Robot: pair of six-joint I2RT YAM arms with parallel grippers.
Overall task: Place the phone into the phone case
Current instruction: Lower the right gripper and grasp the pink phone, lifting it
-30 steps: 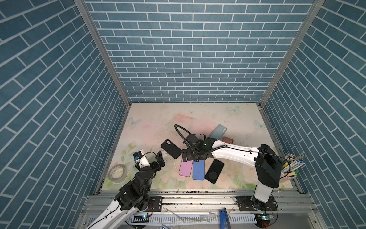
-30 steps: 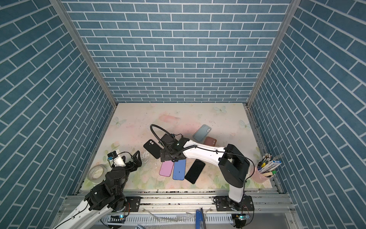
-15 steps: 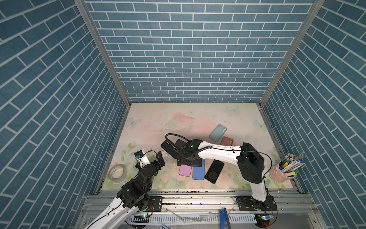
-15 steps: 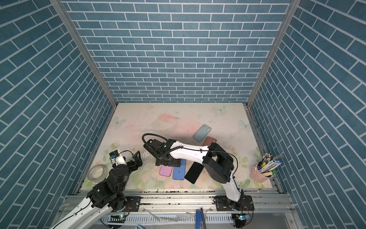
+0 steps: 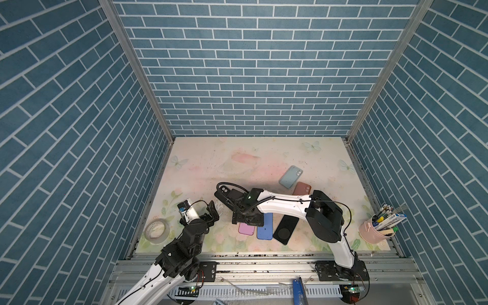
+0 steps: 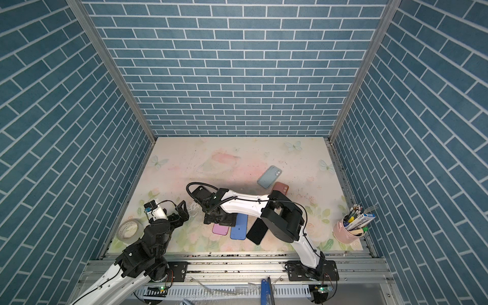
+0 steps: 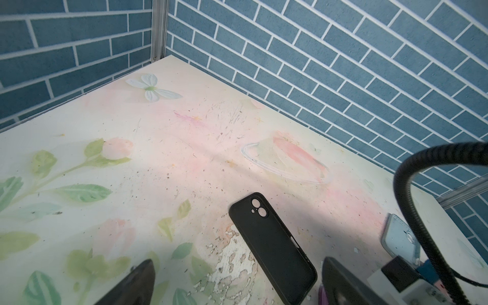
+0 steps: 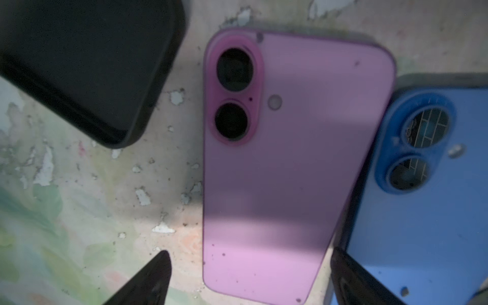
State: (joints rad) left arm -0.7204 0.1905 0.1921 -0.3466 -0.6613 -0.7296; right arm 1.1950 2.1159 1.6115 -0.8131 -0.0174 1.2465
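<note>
Right hand [image 8: 250,280]: fingers apart, set over the near end of the pink phone [image 8: 290,171]. One finger [image 8: 148,280] off the phone's edge on the black-case side, the other on the blue-phone side. Contact with the phone not discernible.
Pink phone: flat on the worktop [image 5: 237,158], camera side up. In both top views mostly hidden under the right hand.
Black case [image 8: 87,66]: open side up, empty, off the camera-end corner of the pink phone, with a strip of bare worktop between.
Blue phone [image 8: 422,224]: camera side up, just beside the pink phone, on the side away from the black case.
Black phone [image 5: 285,229]: flat, beyond the blue phone from the pink phone, set at an angle.
Left hand [image 7: 235,285]: fingers apart, nothing between them. In both top views left of the pink phone, clear of it.
Light blue case [image 5: 290,176], brown case [image 5: 303,188]: just beside each other, well behind the pink phone toward the rear wall.
Tape roll [image 6: 137,235]: left of the pink phone, past the left hand.
Pink cup [image 5: 372,233]: holds pens, far right of the pink phone.
</note>
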